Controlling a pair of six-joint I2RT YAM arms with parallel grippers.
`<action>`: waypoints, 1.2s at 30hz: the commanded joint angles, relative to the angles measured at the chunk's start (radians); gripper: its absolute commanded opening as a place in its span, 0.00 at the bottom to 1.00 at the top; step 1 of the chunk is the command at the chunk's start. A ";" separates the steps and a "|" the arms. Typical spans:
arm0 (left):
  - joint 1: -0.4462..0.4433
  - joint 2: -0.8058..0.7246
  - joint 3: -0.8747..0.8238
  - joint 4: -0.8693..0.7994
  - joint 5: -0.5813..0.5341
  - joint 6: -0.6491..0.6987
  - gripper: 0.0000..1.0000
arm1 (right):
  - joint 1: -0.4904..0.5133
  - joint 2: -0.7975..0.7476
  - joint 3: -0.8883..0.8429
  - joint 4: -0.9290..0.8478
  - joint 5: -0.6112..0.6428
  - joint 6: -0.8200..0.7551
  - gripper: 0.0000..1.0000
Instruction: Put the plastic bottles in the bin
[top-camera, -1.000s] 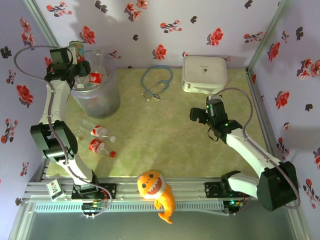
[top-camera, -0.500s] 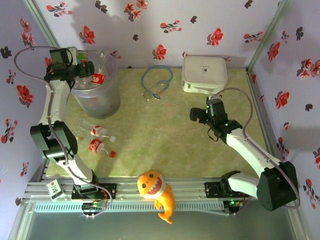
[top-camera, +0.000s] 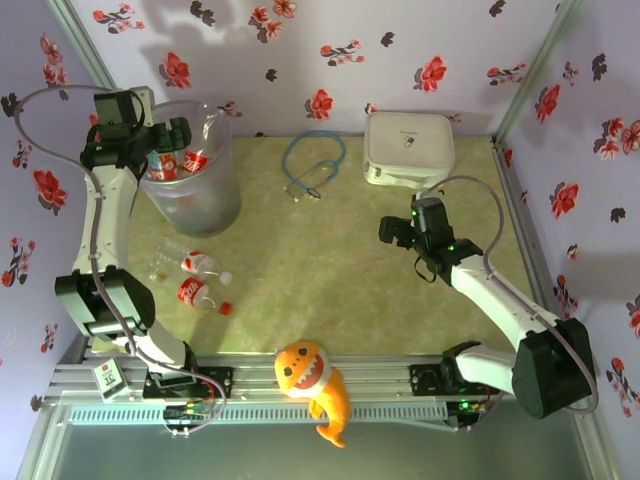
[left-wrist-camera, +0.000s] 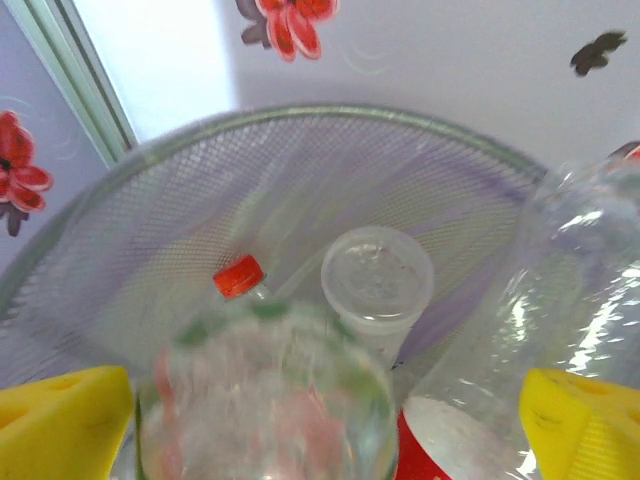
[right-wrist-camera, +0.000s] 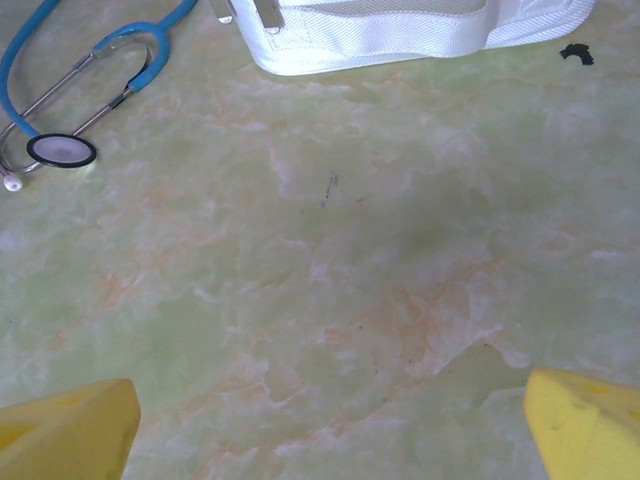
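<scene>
Two red-labelled bottles (top-camera: 197, 292) lie near one bin (top-camera: 200, 203).

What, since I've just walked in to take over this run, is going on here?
The left gripper hangs open over the bin, which already holds several plastic bottles. One blurred bottle sits right under its fingers. At least two red-labelled bottles lie on the table beside the left arm, not yet binned. The right gripper hovers open over bare table, holding nothing, with the stethoscope and white case beyond it.
</scene>
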 joint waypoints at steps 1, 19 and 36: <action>-0.025 -0.104 0.054 -0.104 -0.089 -0.111 1.00 | -0.008 0.012 0.017 0.030 -0.004 0.003 0.99; -0.228 -0.727 -0.737 -0.428 -0.186 -0.846 1.00 | -0.019 0.106 0.045 0.111 -0.052 -0.046 0.99; -0.085 -0.681 -1.086 -0.280 -0.036 -0.967 0.90 | -0.091 0.064 -0.011 0.104 -0.077 -0.097 0.99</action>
